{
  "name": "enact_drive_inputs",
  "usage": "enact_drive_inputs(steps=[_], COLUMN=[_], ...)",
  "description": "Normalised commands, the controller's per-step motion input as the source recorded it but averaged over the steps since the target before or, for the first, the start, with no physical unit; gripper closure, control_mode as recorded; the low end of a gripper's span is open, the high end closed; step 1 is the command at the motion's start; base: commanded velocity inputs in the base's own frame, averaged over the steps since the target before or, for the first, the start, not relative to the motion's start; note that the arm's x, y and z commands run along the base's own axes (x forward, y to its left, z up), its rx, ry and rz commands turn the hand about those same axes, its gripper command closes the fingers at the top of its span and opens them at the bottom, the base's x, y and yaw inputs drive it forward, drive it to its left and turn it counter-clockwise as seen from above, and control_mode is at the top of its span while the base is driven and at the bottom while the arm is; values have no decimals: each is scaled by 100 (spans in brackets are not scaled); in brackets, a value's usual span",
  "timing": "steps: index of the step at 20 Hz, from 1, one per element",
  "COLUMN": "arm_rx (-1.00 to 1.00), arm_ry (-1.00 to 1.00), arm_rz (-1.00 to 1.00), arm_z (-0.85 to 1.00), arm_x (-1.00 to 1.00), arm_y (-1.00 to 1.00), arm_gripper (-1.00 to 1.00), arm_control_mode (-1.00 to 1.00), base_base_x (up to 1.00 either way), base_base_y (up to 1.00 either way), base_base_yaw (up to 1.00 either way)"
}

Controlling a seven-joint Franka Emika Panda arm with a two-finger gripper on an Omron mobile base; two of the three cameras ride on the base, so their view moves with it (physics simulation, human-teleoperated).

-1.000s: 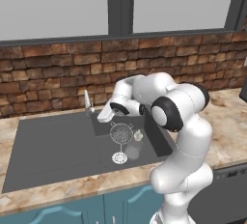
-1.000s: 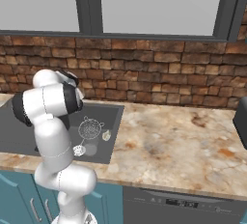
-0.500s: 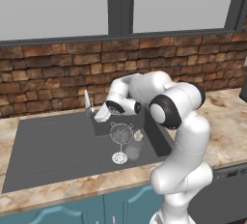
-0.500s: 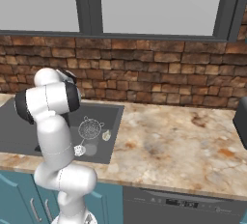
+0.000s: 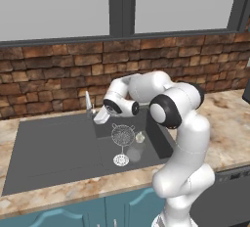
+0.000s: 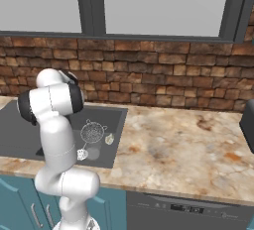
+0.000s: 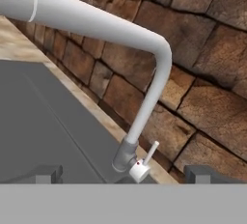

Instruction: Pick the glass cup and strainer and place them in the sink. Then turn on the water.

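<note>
Since a second ago: arm reaches further left along sink's back edge, pincer (image 5: 99, 117) now closer to slim silver faucet (image 5: 88, 104); strainer, cup unmoved. Pincer released, jaws wide, grasping nothing; tips flank faucet's small lever (image 7: 143, 162) in hand view. Faucet: smooth curved metal tube (image 7: 96, 25). Round silvery wire-mesh strainer (image 5: 122, 136) lies in large dark grey matte rectangular sink (image 5: 53, 147), near right wall; small clear glass cup (image 5: 140, 137) just beside it. Speckled beige stone bench (image 6: 188, 149); rough brown brick wall (image 6: 163, 80).
</note>
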Motion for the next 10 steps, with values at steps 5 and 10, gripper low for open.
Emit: enact_drive_inputs(steps=[5, 10], arm_rx=[0, 0], arm_ry=[0, -1], arm_rz=[-1, 0], arm_z=[-2, 0], arm_x=[3, 8], arm_y=[0, 0], arm_gripper=[-100, -100], arm_control_mode=[-100, -100], base_base_x=[0, 0], base_base_y=[0, 0], base_base_yaw=[0, 0])
